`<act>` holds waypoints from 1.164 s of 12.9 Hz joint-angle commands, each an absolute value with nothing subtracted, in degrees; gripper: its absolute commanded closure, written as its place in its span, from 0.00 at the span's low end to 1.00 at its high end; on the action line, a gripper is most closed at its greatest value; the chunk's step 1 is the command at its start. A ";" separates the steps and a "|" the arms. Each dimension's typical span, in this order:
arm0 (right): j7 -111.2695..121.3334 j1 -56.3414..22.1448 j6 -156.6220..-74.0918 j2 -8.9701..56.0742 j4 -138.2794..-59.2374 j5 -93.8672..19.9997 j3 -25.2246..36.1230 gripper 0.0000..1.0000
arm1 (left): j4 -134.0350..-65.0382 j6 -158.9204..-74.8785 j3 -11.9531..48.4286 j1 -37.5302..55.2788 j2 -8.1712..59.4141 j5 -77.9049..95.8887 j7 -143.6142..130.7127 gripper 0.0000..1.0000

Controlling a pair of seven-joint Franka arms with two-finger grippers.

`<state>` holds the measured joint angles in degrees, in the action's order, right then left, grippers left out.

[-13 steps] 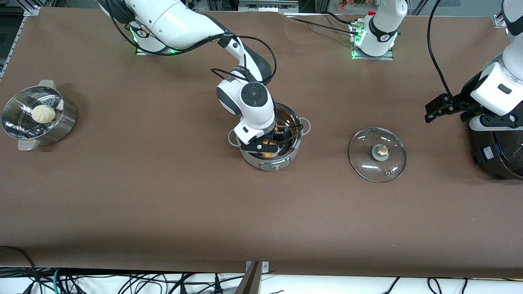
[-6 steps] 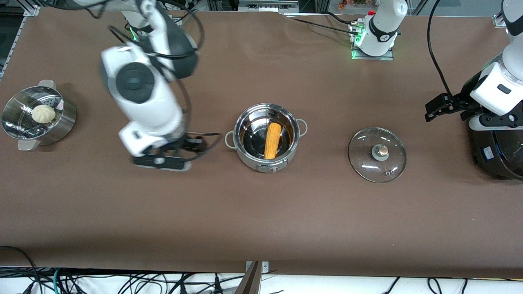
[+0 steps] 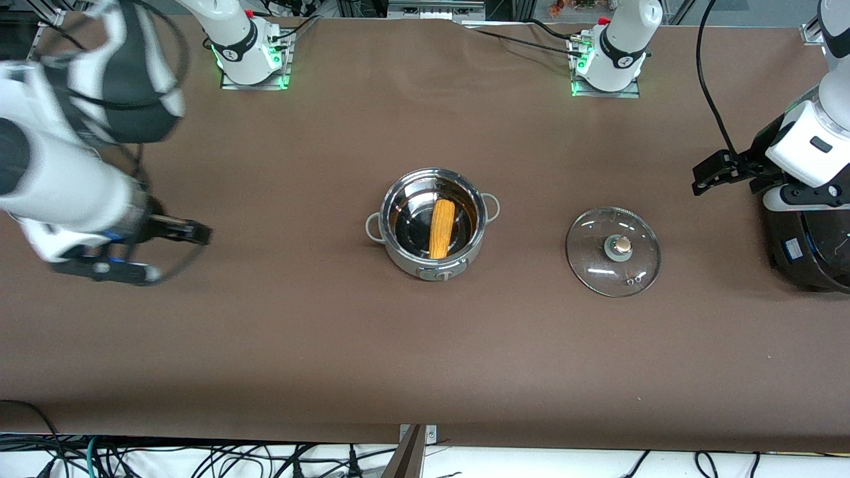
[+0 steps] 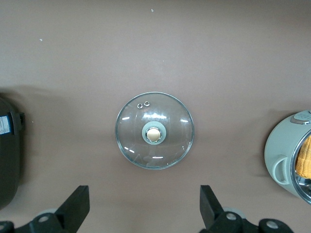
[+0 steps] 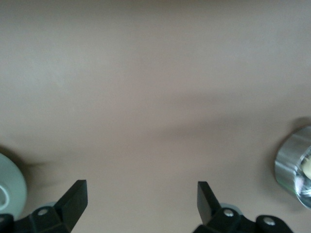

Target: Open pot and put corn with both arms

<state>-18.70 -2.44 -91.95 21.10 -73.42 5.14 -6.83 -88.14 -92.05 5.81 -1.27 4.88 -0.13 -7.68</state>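
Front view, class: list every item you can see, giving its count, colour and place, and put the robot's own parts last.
pot: one, shiny steel, mid-table, uncovered.
corn: one, yellow-orange, lying inside the pot.
glass lid: one, clear with tan knob, flat on the table beside the pot, toward the left arm's end.
black cooker: one, black, at the left arm's end.
steamer basket: one, steel, seen only in the right wrist view.
left tool: one, black, open, above the table near the cooker.
right tool: one, black, open, over the right arm's end.

A robotics lab: brown-covered counter (image 3: 425,345); aluminium framing (image 3: 425,8) along one edge; cable tangle (image 3: 199,461) on the floor.
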 commanded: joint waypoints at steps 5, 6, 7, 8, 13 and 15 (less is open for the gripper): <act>-16.61 2.55 -96.78 -2.01 -95.53 1.49 -2.28 0.00 | -86.66 -90.62 5.27 -0.88 5.01 0.97 -7.03 0.00; -15.74 2.64 -96.07 -2.02 -95.89 1.93 -2.37 0.00 | -86.66 -90.62 5.36 -0.88 5.01 0.97 -7.12 0.00; -13.30 2.72 -95.72 -2.02 -95.89 2.02 -2.29 0.00 | -86.66 -90.62 5.36 -0.88 5.01 0.97 -7.12 0.00; -9.97 2.64 -95.45 -1.93 -95.71 2.11 -2.29 0.00 | -86.66 -90.62 5.36 -0.88 5.01 0.97 -7.03 0.00; -5.36 2.90 -91.50 3.06 -89.49 1.93 -1.58 0.00 | -86.66 -90.62 5.36 -0.88 5.01 0.97 -7.03 0.00; -5.36 2.99 -90.18 4.48 -87.63 1.58 -1.58 0.00 | -86.66 -90.53 5.36 -0.88 5.01 0.97 -7.03 0.00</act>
<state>-6.57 2.74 -92.64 2.35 -91.46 2.43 -1.65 -88.07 -91.97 5.80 -1.21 4.88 -0.13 -7.68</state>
